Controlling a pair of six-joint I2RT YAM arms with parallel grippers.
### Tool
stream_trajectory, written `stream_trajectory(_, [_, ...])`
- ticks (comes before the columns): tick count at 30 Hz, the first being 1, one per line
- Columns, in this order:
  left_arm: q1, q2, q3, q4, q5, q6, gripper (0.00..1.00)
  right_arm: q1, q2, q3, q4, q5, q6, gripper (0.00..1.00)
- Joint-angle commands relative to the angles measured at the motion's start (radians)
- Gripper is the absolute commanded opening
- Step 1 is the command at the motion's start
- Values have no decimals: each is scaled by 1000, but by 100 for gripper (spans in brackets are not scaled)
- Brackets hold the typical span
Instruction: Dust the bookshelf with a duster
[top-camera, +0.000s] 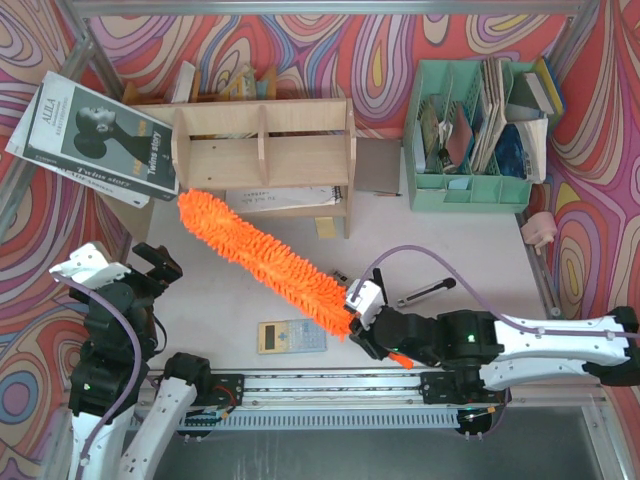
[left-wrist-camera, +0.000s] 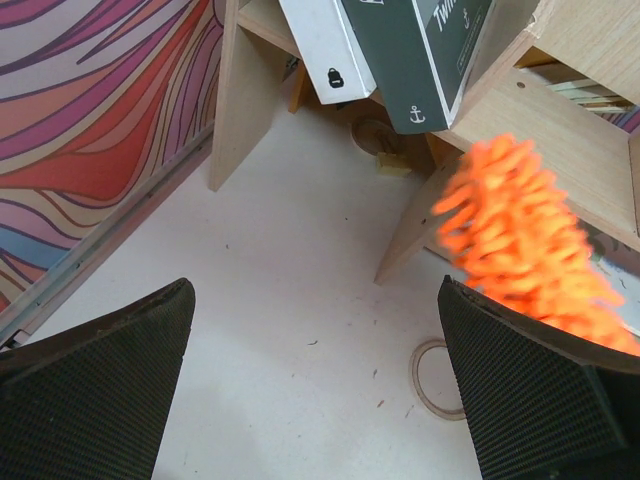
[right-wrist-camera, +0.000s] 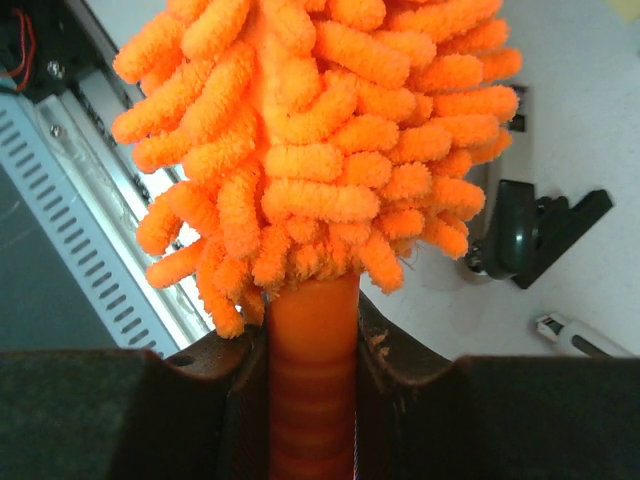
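Bright, even light leaves only soft shadows, and the duster (left-wrist-camera: 520, 250) looks slightly blurred in the left wrist view.

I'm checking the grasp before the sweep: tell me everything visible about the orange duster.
The duster is bright orange: a long head of fluffy chenille-like noodles on a thin, ribbed plastic handle. The right claw is shut on the handle below the head. The duster slants diagonally above the table, its tip at the lower left front of the bookshelf; whether it touches the wood cannot be told.
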Motion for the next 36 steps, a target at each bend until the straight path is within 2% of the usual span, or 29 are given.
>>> stream_trajectory(1, [5, -5, -11, -5, -14, -9, 98, 4, -88, 38, 2, 144, -36, 0])
stream_trajectory(6, [5, -3, -11, -5, -19, -10, 98, 4, -127, 25, 84, 176, -90, 0])
stream_trajectory(10, [5, 4, -12, -5, -19, -9, 98, 4, -47, 4, 93, 150, -121, 0])
stream_trajectory(15, [5, 4, -11, -5, -21, -10, 99, 0, 16, -59, 155, 241, -73, 0])
stream_trajectory(19, [5, 6, -12, -3, -20, -10, 98, -23, 19, -96, 183, 221, -70, 0])
stream_trajectory(29, [5, 4, -12, -6, -21, -10, 99, -58, 251, -98, 178, 82, -7, 0])
stream_trajectory(36, [5, 1, -13, -3, -17, -10, 99, -95, 263, -118, 164, 80, 44, 0])
